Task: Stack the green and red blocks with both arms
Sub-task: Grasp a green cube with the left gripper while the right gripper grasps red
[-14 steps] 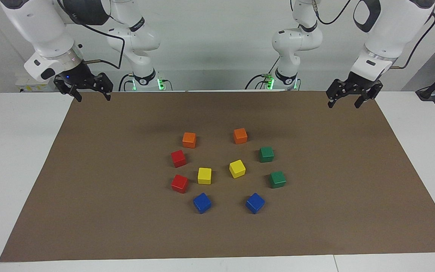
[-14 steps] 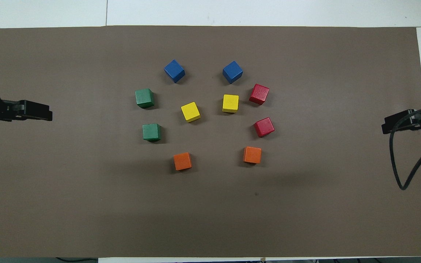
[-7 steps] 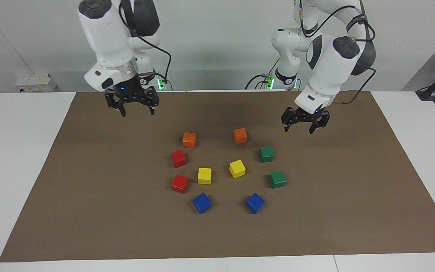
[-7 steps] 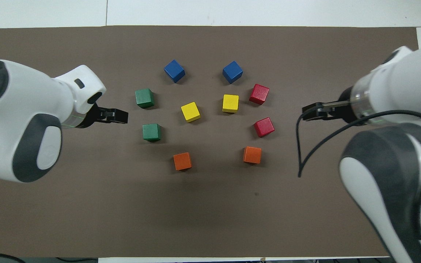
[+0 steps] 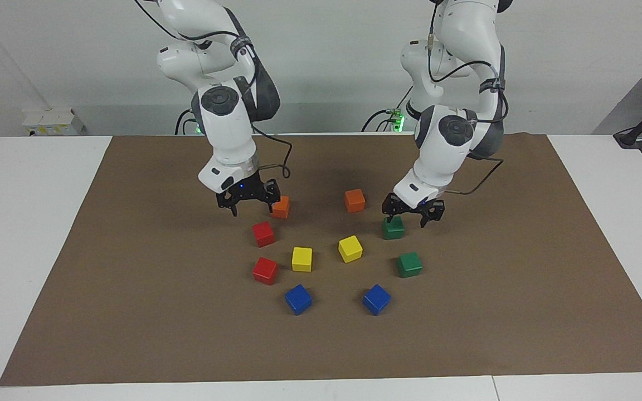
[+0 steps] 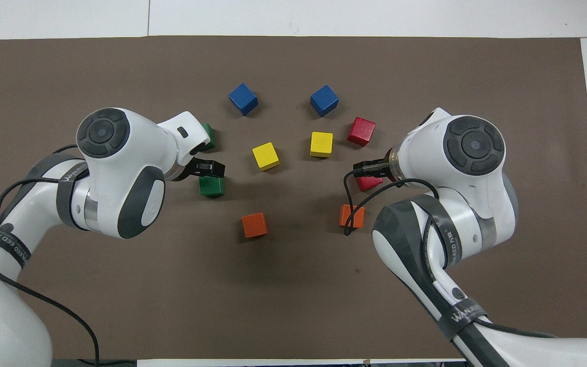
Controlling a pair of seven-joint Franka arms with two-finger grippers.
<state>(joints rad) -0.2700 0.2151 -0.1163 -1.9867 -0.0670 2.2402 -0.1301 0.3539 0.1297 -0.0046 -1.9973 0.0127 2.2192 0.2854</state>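
Note:
Two green blocks lie toward the left arm's end: the nearer one (image 5: 393,228) (image 6: 212,187) and the farther one (image 5: 409,264), which the arm partly hides in the overhead view (image 6: 209,135). Two red blocks lie toward the right arm's end: nearer (image 5: 263,234) (image 6: 370,183) and farther (image 5: 265,270) (image 6: 361,131). My left gripper (image 5: 407,218) (image 6: 211,168) is open and empty, low over the nearer green block. My right gripper (image 5: 252,210) (image 6: 369,165) is open and empty, above the nearer red block, not touching it.
All blocks sit on a brown mat (image 5: 131,278). Two orange blocks (image 5: 355,200) (image 5: 281,208) lie nearest the robots, one below my right gripper's cable. Two yellow blocks (image 5: 301,259) (image 5: 350,248) lie in the middle. Two blue blocks (image 5: 298,299) (image 5: 376,299) lie farthest.
Both arms have swung in from the table's ends toward the middle and come down, the left over the nearer green block, the right over the nearer red block. No block has moved.

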